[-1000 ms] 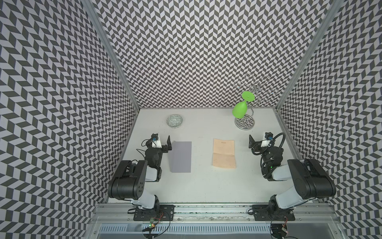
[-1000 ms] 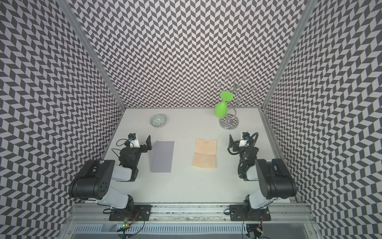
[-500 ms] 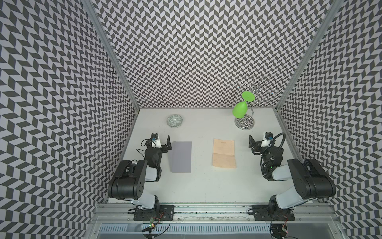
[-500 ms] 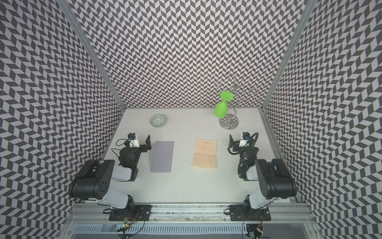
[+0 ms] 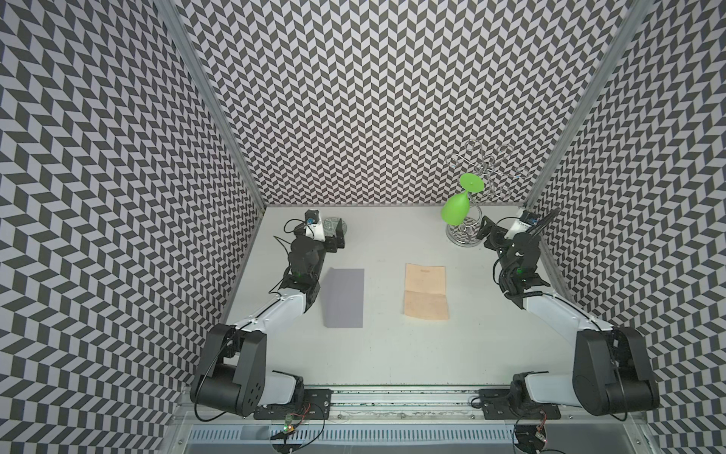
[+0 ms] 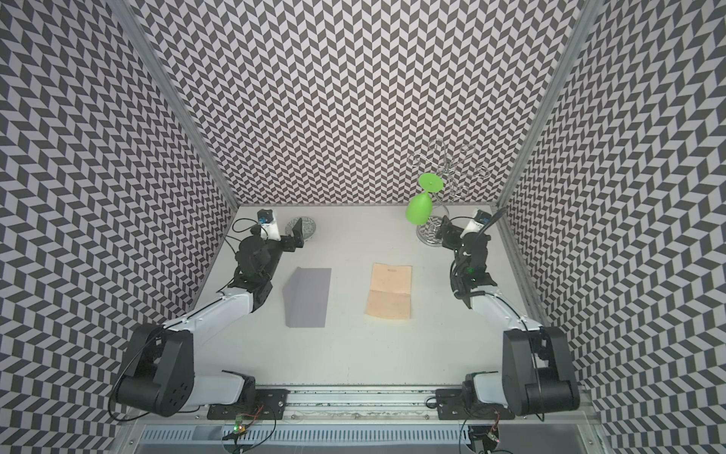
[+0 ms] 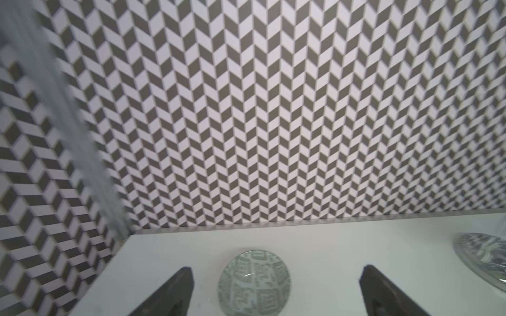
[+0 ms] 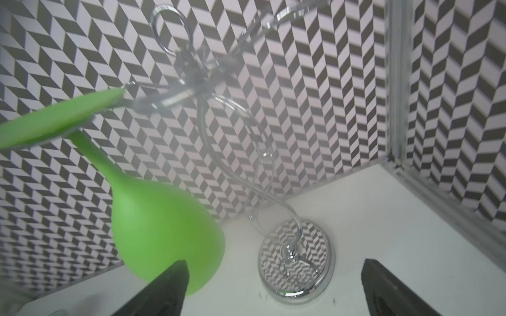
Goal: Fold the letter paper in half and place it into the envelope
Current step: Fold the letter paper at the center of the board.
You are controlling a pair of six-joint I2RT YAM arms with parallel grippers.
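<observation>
White table [image 5: 393,346], boxed in by black-and-white chevron walls [image 5: 373,98], with a small patterned dish [image 7: 246,290] back left and a green glass [image 5: 455,210] hanging on a wire rack [image 8: 297,270] back right. The letter paper [image 5: 426,291] lies flat and unfolded mid-table, peach-tan, one crease across its middle, near the grey envelope [image 5: 343,297] on its left but not touching. The left gripper [image 7: 276,269] and the right gripper [image 8: 275,262] both hover, jaws wide, holding nothing.

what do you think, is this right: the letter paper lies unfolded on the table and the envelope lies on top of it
No. The letter paper lies unfolded on the table, but the envelope lies beside it, apart, not on top; both top views show this.
</observation>
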